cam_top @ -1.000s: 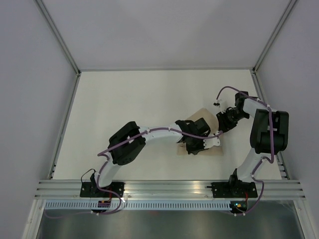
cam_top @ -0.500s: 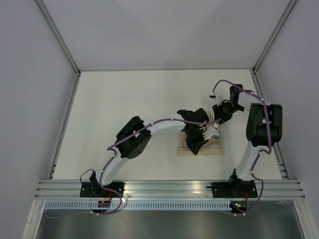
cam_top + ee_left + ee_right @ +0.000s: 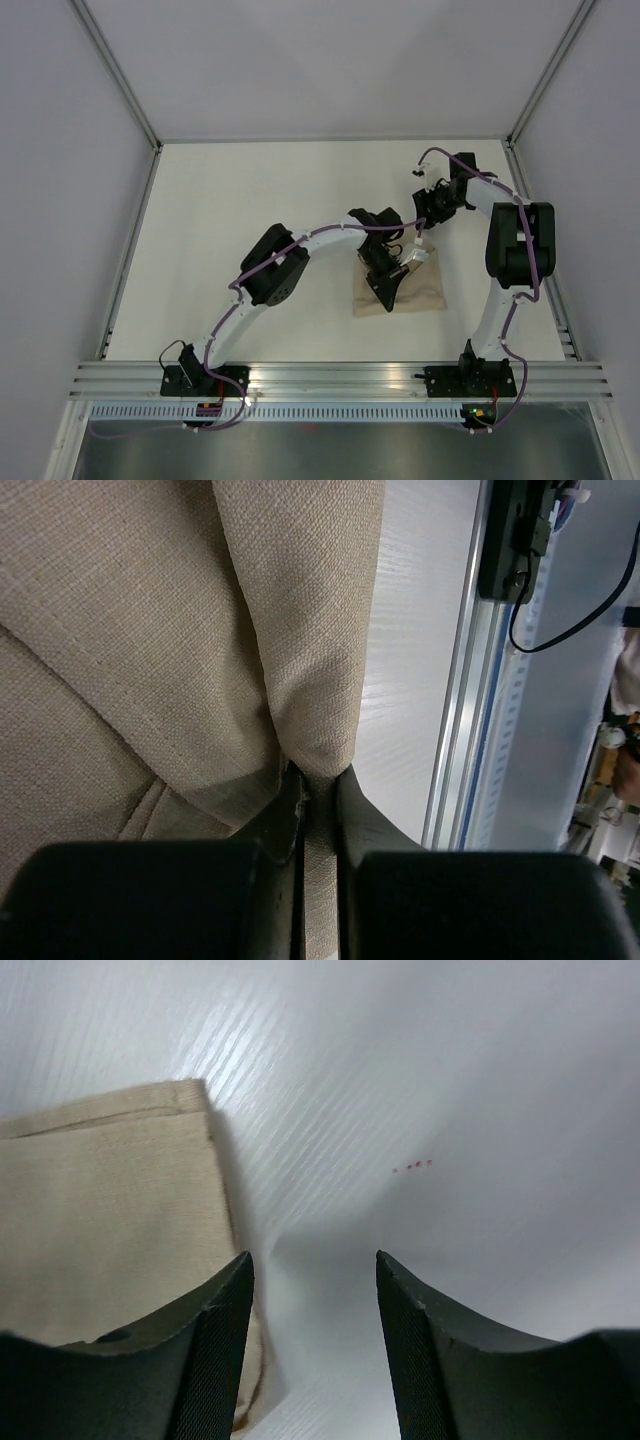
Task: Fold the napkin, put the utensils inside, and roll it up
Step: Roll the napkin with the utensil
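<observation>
The beige napkin lies folded on the white table, right of centre. My left gripper sits over its left part, shut on a pinched ridge of the cloth, which runs up between the left gripper's two jaws. My right gripper hovers just beyond the napkin's far right corner, open, with bare table between its fingertips. In the right wrist view the napkin's hemmed corner lies beside the left finger. The utensils are out of view.
An aluminium rail with both arm bases runs along the near edge; in the left wrist view the rail appears close beside the napkin. White walls enclose the table on the left, right and far sides.
My right gripper has opened and drawn away from the napkin toward the far side. My left gripper, still pinching the cloth, has barely moved, and the napkin looks much the same.
</observation>
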